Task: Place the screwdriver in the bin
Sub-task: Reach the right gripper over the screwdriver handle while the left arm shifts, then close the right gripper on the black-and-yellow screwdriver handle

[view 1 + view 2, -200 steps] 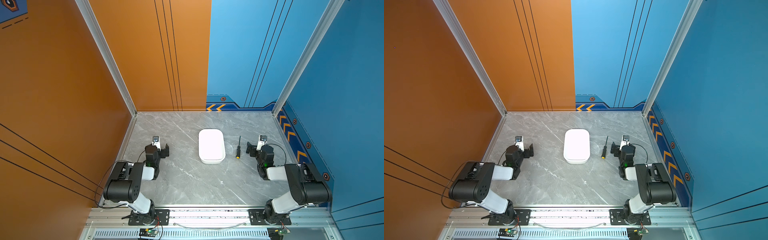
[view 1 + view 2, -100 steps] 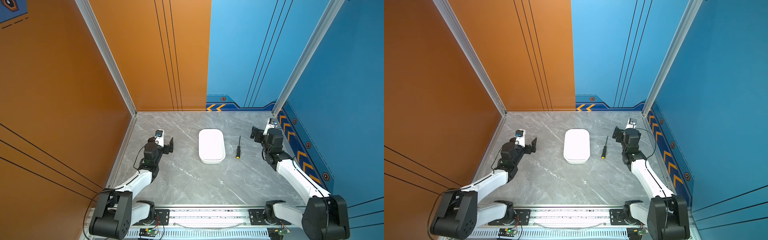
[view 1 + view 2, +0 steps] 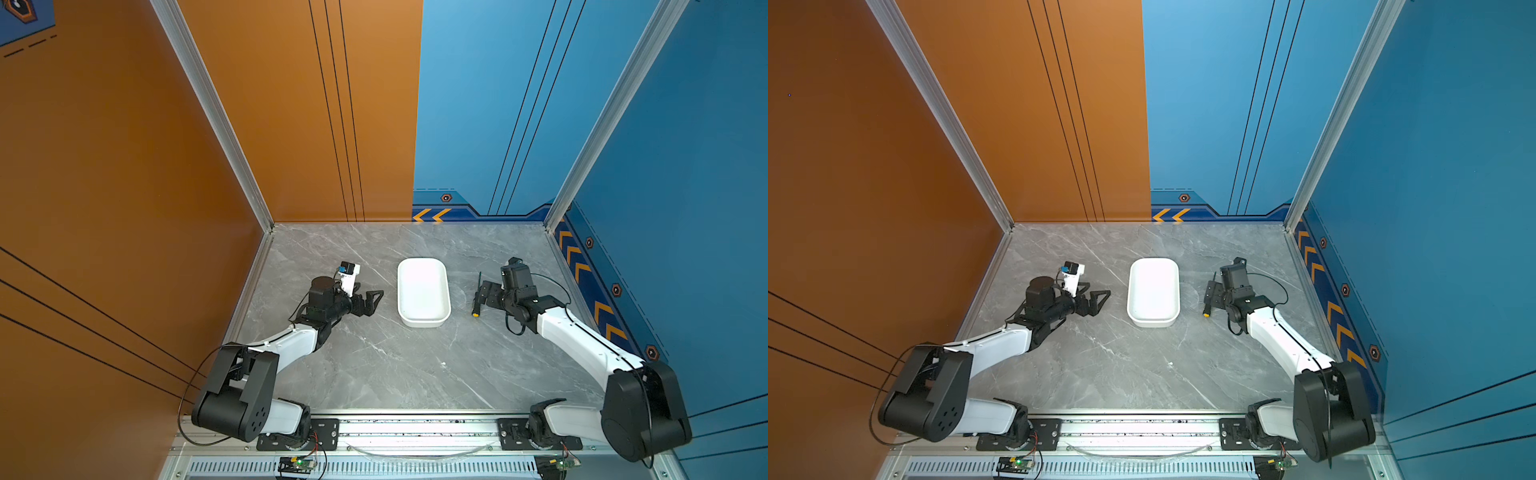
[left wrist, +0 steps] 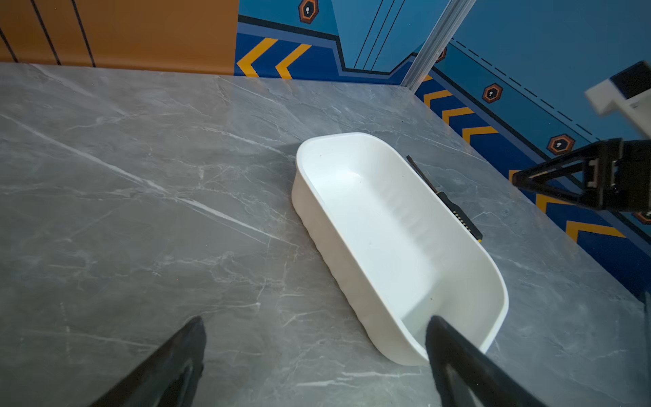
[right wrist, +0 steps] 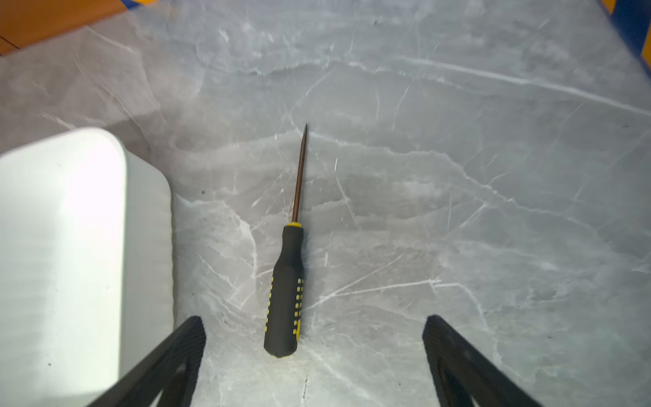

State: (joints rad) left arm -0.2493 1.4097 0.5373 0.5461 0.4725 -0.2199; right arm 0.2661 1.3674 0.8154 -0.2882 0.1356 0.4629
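Observation:
The screwdriver, black-handled with yellow marks and a thin dark shaft, lies flat on the grey marble table just right of the bin in both top views. My right gripper is open and hovers over the handle, whose butt end lies between the two fingers. In a top view this gripper covers part of the screwdriver. The bin is white, shallow and empty. My left gripper is open and holds nothing, a short way left of the bin. In a top view it points at the bin's left wall.
An orange wall bounds the left side and a blue wall the right, with chevron stripes low along it. A metal rail with both arm bases runs along the front edge.
My right gripper has swung from the back right toward the front and left, ending over the screwdriver's handle. My left gripper has moved right, closer to the bin. Screwdriver and bin have stayed put.

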